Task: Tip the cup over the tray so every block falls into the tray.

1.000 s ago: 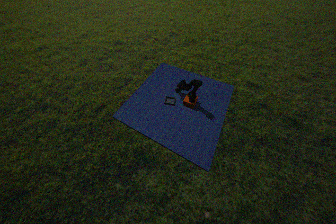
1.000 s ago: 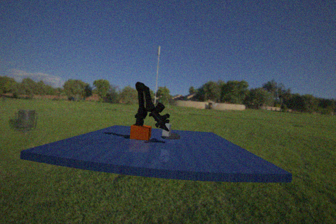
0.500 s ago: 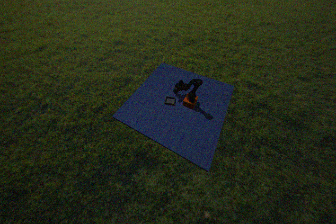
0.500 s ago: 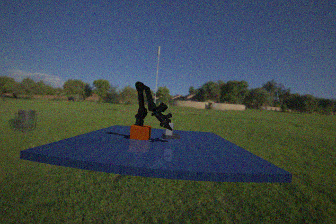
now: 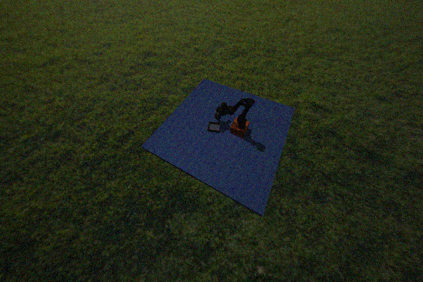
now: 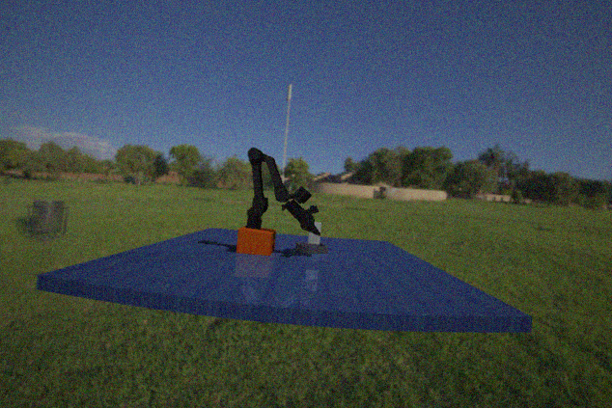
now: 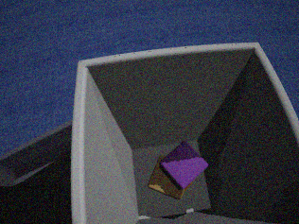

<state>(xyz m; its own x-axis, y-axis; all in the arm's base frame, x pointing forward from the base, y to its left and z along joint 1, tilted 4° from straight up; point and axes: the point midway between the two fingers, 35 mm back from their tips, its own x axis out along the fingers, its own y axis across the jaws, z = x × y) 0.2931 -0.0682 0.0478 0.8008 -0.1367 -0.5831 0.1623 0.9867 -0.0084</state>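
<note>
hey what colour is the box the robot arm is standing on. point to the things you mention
The box [image 5: 235, 129] [image 6: 255, 241] is orange, seen best in the exterior view.

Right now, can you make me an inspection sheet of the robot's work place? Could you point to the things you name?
Surface: flat blue slab [image 5: 218, 155] [image 6: 306, 294] [image 7: 189, 23] on grass.
Job's things: pale square-mouthed cup [image 6: 315, 238] [image 7: 109, 141], held upright or nearly so; purple block [image 7: 185, 170] and orange-brown block [image 7: 163, 183] inside it; shallow dark-rimmed rectangular tray [image 5: 214, 131] [image 6: 323, 249]. Whether the cup is right over the tray: cannot tell.
Clutter: nothing seen.
Gripper: black jaws, shut on the cup.
Cables: nothing seen.
Surroundings: green grass, trees, a tall thin pole [image 6: 288, 122], pale walls.
</note>
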